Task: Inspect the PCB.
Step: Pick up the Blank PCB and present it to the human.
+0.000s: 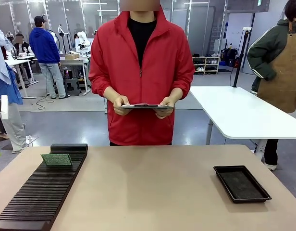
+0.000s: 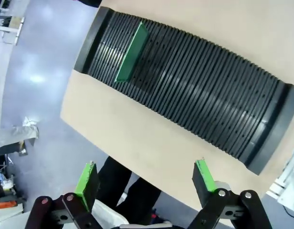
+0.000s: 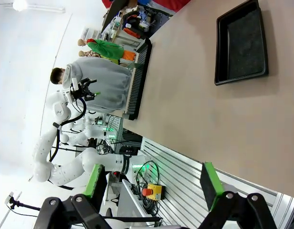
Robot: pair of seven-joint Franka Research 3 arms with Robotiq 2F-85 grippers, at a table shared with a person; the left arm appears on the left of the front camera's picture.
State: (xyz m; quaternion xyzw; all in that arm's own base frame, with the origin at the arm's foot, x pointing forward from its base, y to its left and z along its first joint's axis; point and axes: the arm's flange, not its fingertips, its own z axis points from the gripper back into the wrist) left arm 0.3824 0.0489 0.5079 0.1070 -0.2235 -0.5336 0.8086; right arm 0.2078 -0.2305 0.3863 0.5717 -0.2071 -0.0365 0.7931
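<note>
green pcb (image 2: 131, 53) well beyond left claw (image 2: 145, 166)

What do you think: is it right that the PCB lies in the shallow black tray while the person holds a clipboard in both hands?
Not quite: the front view shows the PCB on the slotted black rack at the robot's left, not in the shallow black tray. The person does hold a clipboard in both hands.

front: across table (image 1: 153, 192) toward person (image 1: 143, 72) | left wrist: above rack (image 2: 194, 100) | right wrist: rolled, shares rack, tray (image 3: 245, 43)
</note>
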